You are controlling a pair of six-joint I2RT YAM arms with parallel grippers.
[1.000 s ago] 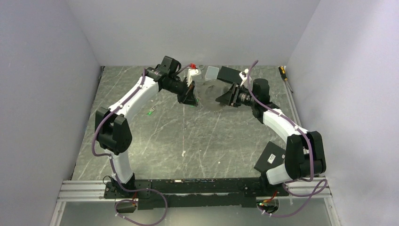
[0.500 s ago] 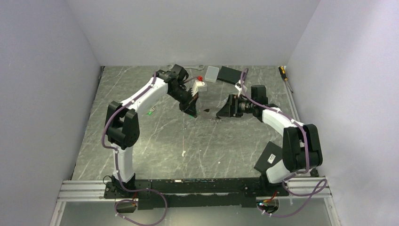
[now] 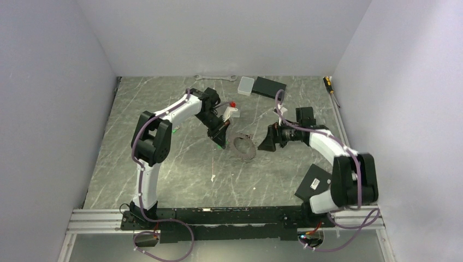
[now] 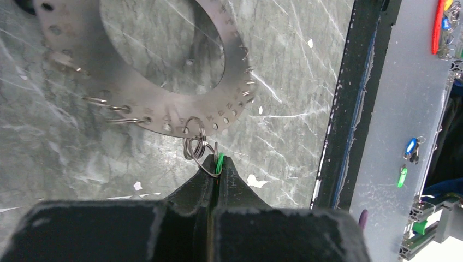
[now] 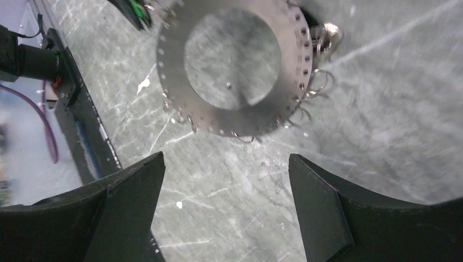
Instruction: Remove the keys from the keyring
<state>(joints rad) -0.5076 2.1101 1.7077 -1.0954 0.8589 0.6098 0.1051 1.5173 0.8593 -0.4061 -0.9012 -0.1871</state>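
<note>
Top view, plate: we find the flat silver perforated metal keyring plate (image 3: 245, 156) hanging by a ring from the left hand above the grey marbled surface (image 3: 180, 174), between the two arms.
Top view, left hand: the left hand (image 3: 220, 143) is low at the plate's left rim. From here we cannot read its spread.
Top view, right hand: the right hand (image 3: 264, 143) sits just beside the plate's right rim, apparently clear of it.
Left wrist view, grip: the left hand (image 4: 217, 164) is closed to a slit on a sliver of bright green. We take this for the small green-headed key (image 4: 219, 161).
Left wrist view, link: a thin wire split ring (image 4: 195, 147) runs from those same tips up to a hole in the plate (image 4: 180, 117). More wire rings hang from other holes along the rim. We see no black-headed key.
Right wrist view, hand: the right hand (image 5: 226, 158) is spread wide and holds nothing. The plate (image 5: 173, 65) hangs ahead of its fingers, untouched.
Right wrist view, far rim: a bit of green shows at the left hand (image 5: 131, 8). Loose wire rings (image 5: 319, 82) cluster on the opposite rim.
Handling, plate: we judge it stiff, thin, light and slick, so it is likely to swing from the ring when the key is pulled.
Handling, key and ring: the key is tiny and light. The ring is springy wire and easily bent or lost from a pinch.
Where to hold: we would pinch the plate's bare rim with the right hand, opposite the key, and keep the left hand on the key's head rather than on the wire.
</note>
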